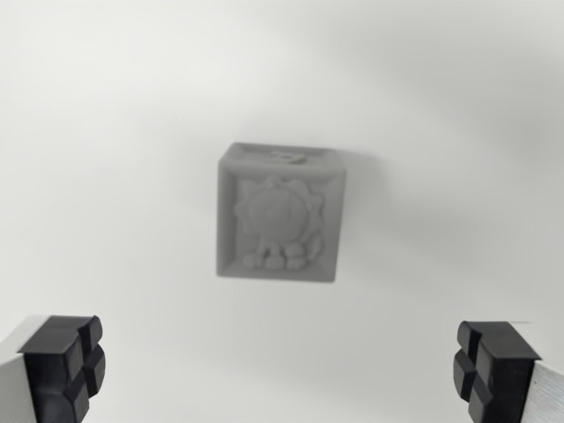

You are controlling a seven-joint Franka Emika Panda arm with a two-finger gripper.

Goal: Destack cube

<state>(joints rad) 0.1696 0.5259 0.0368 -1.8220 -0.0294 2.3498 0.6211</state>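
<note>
A grey cube [280, 214] with a raised lion-like figure on its facing side sits in the middle of the wrist view, slightly blurred. Only one cube shows; whether another lies beneath it is hidden. My gripper [280, 370] is open, its two black fingertips [63, 363] standing wide apart at the lower left and lower right corners. The cube lies beyond the fingertips, roughly centred between them, with nothing held.
A plain white surface [115, 132] surrounds the cube on all sides. A soft shadow falls across the upper right.
</note>
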